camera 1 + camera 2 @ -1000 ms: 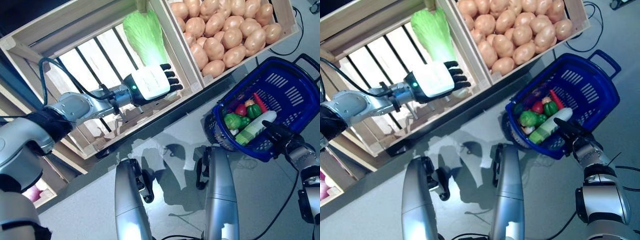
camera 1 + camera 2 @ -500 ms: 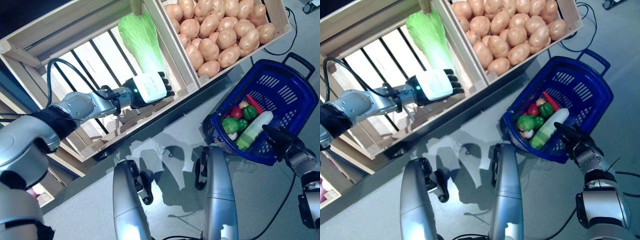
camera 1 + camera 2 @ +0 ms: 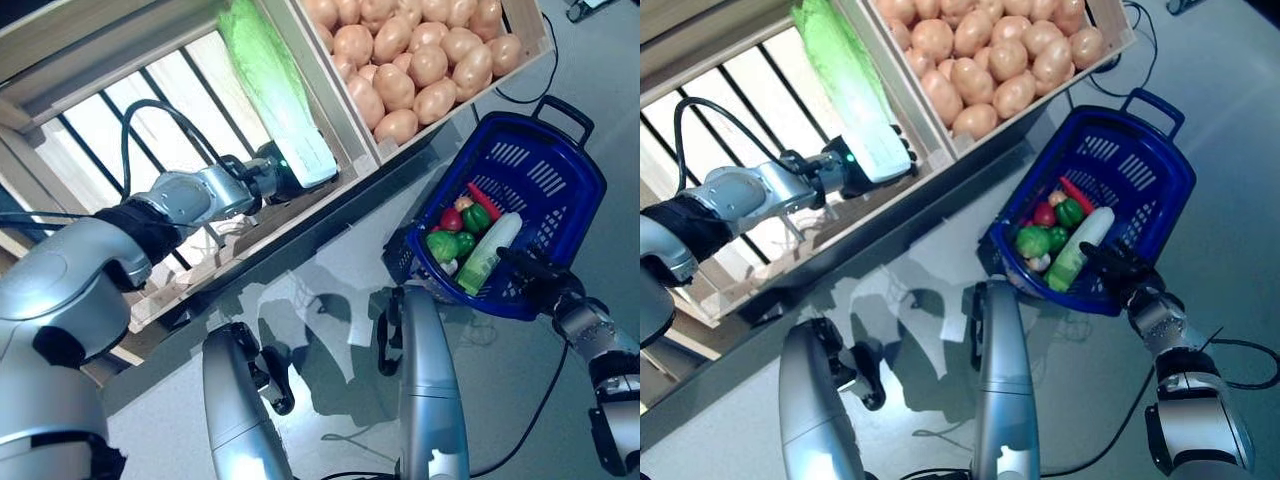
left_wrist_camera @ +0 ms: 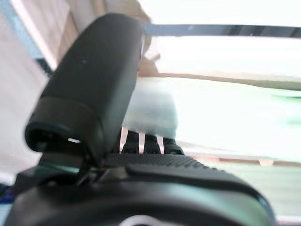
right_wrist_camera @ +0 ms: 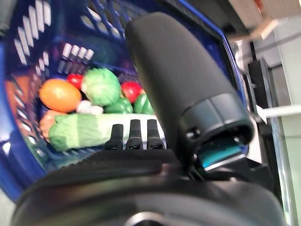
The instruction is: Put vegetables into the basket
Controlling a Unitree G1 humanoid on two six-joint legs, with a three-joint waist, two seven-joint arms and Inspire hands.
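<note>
The left hand [image 3: 268, 176] is reaching into the slatted wooden crate [image 3: 120, 120] and sits right at the white bottom end of the big cabbage [image 3: 268, 90]. Its thumb stands up beside that white end in the left wrist view, and the fingers look to be under or behind the cabbage, so I cannot tell if they have closed on it. The cabbage lies long-ways in the crate, leaning against the wooden wall that splits it from the crate next door. That next crate is full of potatoes [image 3: 410, 55]. Lower down and to the robot's right is the blue basket [image 3: 560, 170]. It has vegetables in it already: a long pale green one, some green ones, red ones and an orange one. The right hand [image 3: 528, 270] is open with its fingers over the near side of the basket and isn't holding it. I think the step now is picking up the cabbage. Next the left hand needs a firm hold on it, then must lift it over the crate wall and carry it across to the basket.
</note>
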